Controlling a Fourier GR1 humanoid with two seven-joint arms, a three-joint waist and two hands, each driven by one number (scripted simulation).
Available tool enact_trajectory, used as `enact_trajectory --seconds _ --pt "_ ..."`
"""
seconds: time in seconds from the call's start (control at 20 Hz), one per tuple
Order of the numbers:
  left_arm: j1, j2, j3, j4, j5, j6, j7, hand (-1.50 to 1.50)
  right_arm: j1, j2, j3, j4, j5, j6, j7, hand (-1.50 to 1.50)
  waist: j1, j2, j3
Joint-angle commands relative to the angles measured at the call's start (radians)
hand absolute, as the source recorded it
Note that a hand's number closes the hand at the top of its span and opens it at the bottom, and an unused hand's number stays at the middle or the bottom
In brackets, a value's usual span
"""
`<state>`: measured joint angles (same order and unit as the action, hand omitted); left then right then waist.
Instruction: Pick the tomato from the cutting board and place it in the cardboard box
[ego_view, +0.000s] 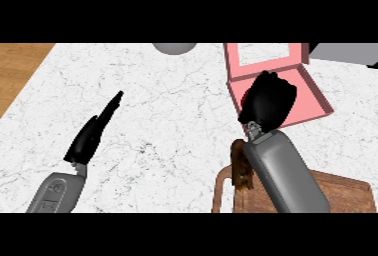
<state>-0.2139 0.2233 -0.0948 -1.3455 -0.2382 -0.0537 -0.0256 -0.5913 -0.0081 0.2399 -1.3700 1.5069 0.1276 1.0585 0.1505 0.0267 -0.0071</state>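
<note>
The right hand hung curled over the pink box, apparently hiding the tomato for release; left hand lay straight-fingered

Tomato unseen; box interior behind right hand; cutting board cropped

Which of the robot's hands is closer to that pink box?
The right. The right robot hand is over the pink box, covering part of its inside. The left robot hand is far off to the box's left, above bare marble counter.
</note>
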Motion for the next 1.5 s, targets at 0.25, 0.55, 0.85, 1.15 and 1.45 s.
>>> enact_trajectory --seconds 0.25,0.55,0.85,1.15,1.45 --pt "-0.006 -0.010 0.006 0.041 -0.011 0.017 -0.007 0.00 -0.468 0.008 -0.096 0.244 0.042 0.191 0.298 1.50 -0.036 -0.013 0.002" --pt "0.008 -0.005 0.038 0.036 0.006 0.027 0.000 0.00 -0.604 0.008 -0.155 0.349 0.077 0.164 0.380 1.50 -0.073 -0.020 0.004" --pt "0.021 0.039 0.088 0.038 0.032 0.010 -0.007 0.00 -0.649 0.008 -0.230 0.391 0.114 0.188 0.388 1.50 -0.113 -0.027 0.005" --pt "0.060 0.005 0.074 0.044 0.009 0.049 -0.019 0.00 -0.568 0.008 -0.322 0.381 0.139 0.191 0.344 1.50 -0.149 -0.031 0.007" --pt "0.096 0.052 0.101 0.007 0.032 0.013 -0.031 0.00 -0.453 0.008 -0.513 0.344 0.037 0.131 0.296 1.50 -0.144 -0.031 0.009"
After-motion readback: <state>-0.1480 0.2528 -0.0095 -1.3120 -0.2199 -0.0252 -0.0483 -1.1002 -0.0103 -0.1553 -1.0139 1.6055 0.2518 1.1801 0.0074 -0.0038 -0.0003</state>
